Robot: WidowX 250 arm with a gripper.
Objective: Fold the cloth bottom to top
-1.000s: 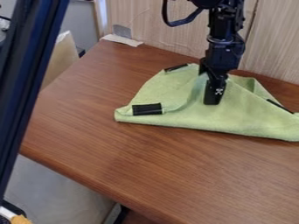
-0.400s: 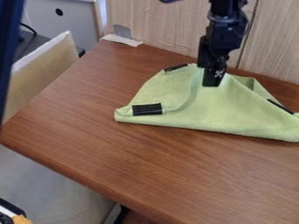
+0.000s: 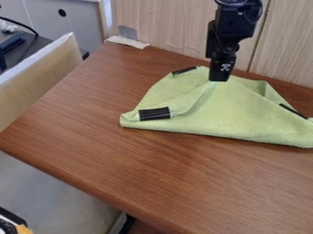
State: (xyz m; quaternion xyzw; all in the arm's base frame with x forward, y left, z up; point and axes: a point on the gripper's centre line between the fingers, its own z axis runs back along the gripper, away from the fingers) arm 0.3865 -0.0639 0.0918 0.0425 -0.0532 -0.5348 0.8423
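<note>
Hand (image 3: pixel 218 78) moved upward | black strip (image 3: pixel 154 113) on cloth (image 3: pixel 226 114) | wall (image 3: pixel 165 27) behind

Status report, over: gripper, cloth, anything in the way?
Gripper at the green cloth's far part, contact unclear. Green cloth folded unevenly, black tape near its left corner. Wood-panel wall close behind.

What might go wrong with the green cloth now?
The gripper is right by the top of the folded-up part, so it might snag the green cloth and drag it crooked. The fold looks slanted, with the cloth beside the front black strip not covered, so it may end up uneven.
</note>
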